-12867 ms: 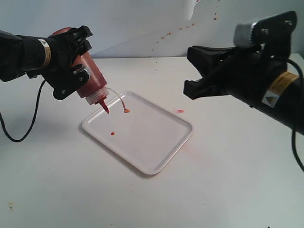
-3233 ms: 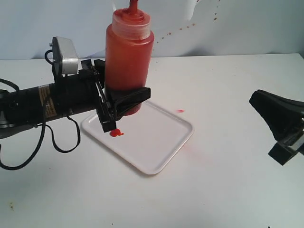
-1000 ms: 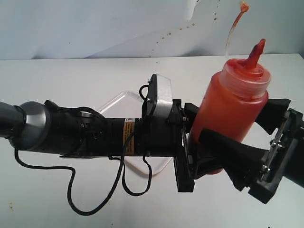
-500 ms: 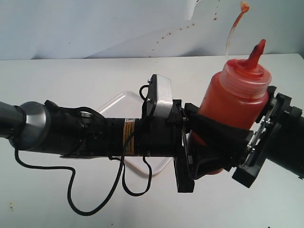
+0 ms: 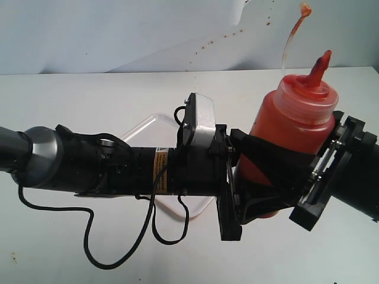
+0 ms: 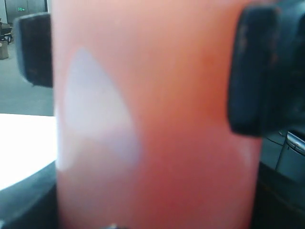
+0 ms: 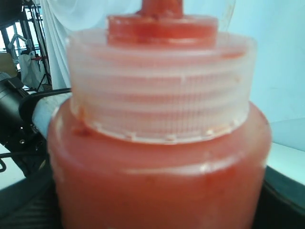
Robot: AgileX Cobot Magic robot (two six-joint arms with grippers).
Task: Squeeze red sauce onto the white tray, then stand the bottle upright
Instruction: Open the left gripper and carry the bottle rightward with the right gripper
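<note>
The bottle [image 5: 290, 127], orange-red and nearly upright with its red nozzle pointing up, is at the right of the table, leaning slightly right. My left gripper [image 5: 256, 198] reaches across from the left and is shut on the bottle's lower body. My right gripper [image 5: 287, 168] is shut around its middle from the right, one black finger [image 5: 278, 158] crossing its front. The bottle [image 6: 152, 119] fills the left wrist view, and its ribbed collar [image 7: 159, 86] fills the right wrist view. The white tray [image 5: 145, 127] lies mostly behind the left arm. The red sauce on the tray is hidden.
The left arm [image 5: 106, 168] lies low over the table's middle, its black cable [image 5: 118, 251] looping toward the front. The bottle's tethered cap [image 5: 304, 9] stands high above the nozzle. Small red splatters [image 5: 207, 44] mark the pale backdrop.
My right gripper, open on either side of the bottle a second ago, has shut on its middle. The left arm and the bottle have stayed where they were.
</note>
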